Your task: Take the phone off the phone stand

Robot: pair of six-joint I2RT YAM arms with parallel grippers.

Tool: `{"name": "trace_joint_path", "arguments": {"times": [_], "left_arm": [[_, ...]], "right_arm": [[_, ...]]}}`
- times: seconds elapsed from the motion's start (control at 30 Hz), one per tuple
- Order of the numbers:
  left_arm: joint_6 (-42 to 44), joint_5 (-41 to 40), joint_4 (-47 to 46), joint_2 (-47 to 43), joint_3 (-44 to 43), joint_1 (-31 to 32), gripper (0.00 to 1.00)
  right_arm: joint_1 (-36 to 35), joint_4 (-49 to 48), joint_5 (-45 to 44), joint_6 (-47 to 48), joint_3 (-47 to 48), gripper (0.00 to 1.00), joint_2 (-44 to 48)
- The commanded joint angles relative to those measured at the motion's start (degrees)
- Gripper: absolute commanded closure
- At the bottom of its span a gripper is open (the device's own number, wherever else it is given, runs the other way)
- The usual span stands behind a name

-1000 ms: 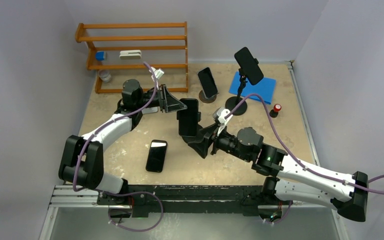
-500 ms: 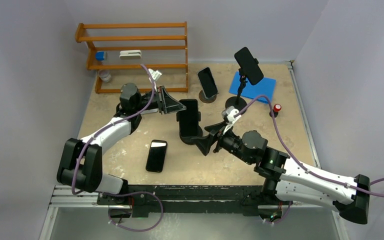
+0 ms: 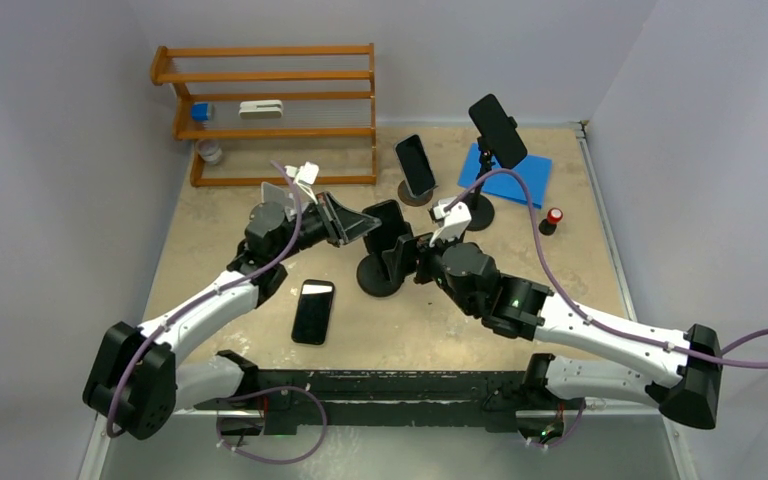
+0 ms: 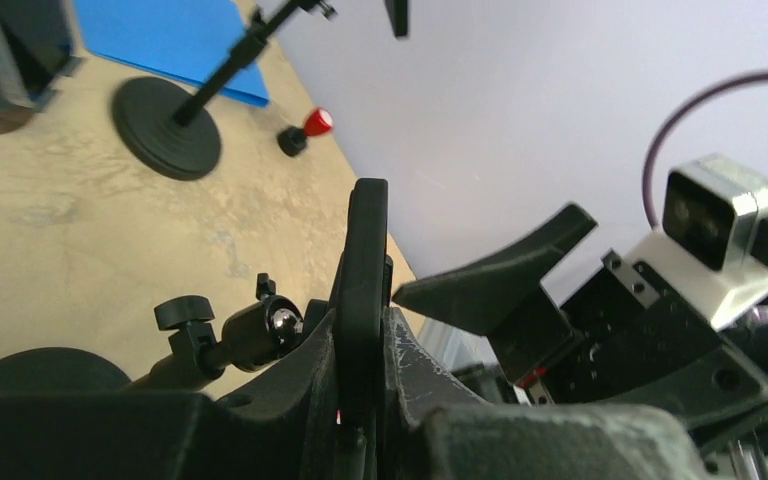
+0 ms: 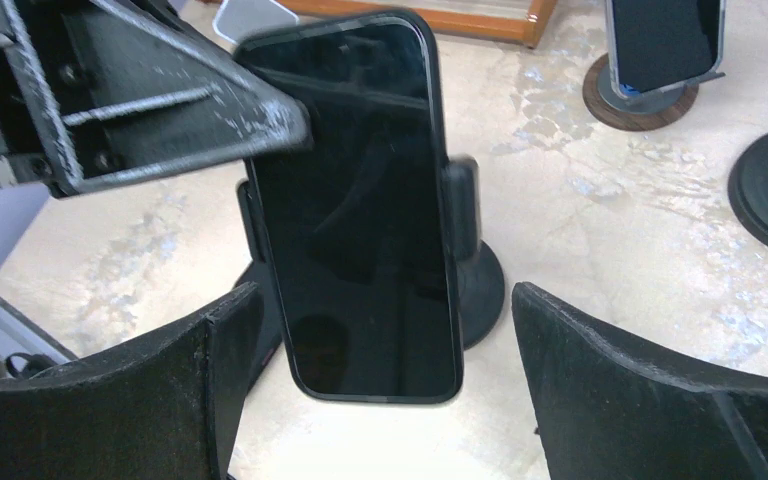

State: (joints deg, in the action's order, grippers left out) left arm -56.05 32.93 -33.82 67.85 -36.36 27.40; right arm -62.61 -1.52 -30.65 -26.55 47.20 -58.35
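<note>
Left claw [image 4: 362, 345] is clamped tight on the upper left side edge of the phone [image 5: 360, 200], which sits gripped in the phone stand [image 5: 480, 285] mid-tabletop [image 3: 210, 230]. Right claw [image 5: 385, 300] gapes wide, its fingers flanking the phone's lower half and touching nothing. It's a stiff, glossy slab, likely slippery on the glass and fragile if dropped. Best pinched across its side edges, below the stand's arms.

The phone [image 5: 360, 200] sits in the phone stand [image 5: 482, 285], mid-table [image 3: 585, 260].
</note>
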Motion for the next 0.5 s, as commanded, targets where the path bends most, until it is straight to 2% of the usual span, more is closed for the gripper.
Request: {"name": "trace_joint_path", "arguments": {"times": [0.0,0.2,0.47], "left_arm": [[-2.71,-12.14,4.99,-3.25,0.64,0.78,1.00],[-3.69,-16.67,10.31,-4.46,0.13,1.44,1.00],[-2.68,-18.71,15.16,-5.72,-1.69,2.11,1.00]], "right_arm": [[-0.57,3.25,-3.31,0.92,4.20,0.05,-0.55],[-2.35,3.52,-2.39,2.13,5.20,0.04,-3.76],[-2.52,4.53,-3.40,3.70,9.19,0.04,-8.17]]}}
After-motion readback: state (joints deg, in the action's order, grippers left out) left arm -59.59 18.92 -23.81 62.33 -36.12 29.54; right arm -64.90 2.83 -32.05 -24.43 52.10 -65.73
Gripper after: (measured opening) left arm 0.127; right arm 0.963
